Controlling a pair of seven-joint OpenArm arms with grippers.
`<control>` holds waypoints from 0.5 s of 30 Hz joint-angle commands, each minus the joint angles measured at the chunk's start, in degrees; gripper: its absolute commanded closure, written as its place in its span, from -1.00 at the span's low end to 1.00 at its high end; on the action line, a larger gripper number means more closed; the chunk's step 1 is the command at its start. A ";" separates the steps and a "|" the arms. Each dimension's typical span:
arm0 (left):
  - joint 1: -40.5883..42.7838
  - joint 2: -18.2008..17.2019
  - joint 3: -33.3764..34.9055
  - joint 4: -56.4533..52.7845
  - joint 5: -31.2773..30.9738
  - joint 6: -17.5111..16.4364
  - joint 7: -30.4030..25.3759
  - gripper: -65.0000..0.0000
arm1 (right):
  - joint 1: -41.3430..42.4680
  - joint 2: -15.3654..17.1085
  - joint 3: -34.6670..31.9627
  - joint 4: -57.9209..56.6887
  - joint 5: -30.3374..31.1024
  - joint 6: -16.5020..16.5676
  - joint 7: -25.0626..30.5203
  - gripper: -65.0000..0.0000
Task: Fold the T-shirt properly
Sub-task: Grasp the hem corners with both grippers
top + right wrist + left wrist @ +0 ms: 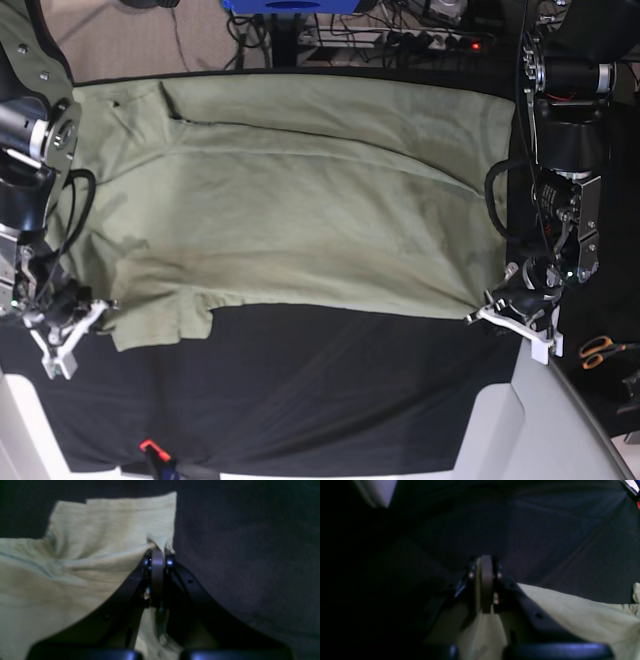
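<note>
The pale sage-green T-shirt [300, 210] lies spread flat over most of the table in the base view. Its near edge runs across the middle of the black cloth. At the left of that view my right gripper [100, 308] is shut on the sleeve's edge. The right wrist view shows the fabric [87, 555] bunched into a small peak at the closed right gripper [158, 552]. At the right of the base view my left gripper [478, 315] is shut on the shirt's near corner. In the left wrist view the left gripper [486, 562] pinches a strip of cloth, and the T-shirt [582, 620] trails off to the right.
A black table cloth [330, 390] covers the table in front of the shirt. Orange-handled scissors [598, 350] lie off the table's right side. A red-tipped tool [150, 447] sits at the near edge. Cables and a power strip [440, 40] run behind the table.
</note>
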 commanded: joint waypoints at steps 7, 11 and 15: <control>-1.02 -0.95 -0.25 1.05 -0.57 -0.10 -1.70 1.00 | 0.75 2.10 0.35 1.04 0.64 -0.22 3.48 1.00; 0.30 -0.86 -3.15 1.40 -0.57 -0.10 -1.52 1.00 | 0.48 2.28 1.23 1.04 0.64 -0.22 4.01 1.00; 3.20 -0.69 -7.29 5.71 -0.31 -0.10 -1.43 1.00 | -0.40 3.60 4.13 1.04 0.47 -0.22 4.89 1.00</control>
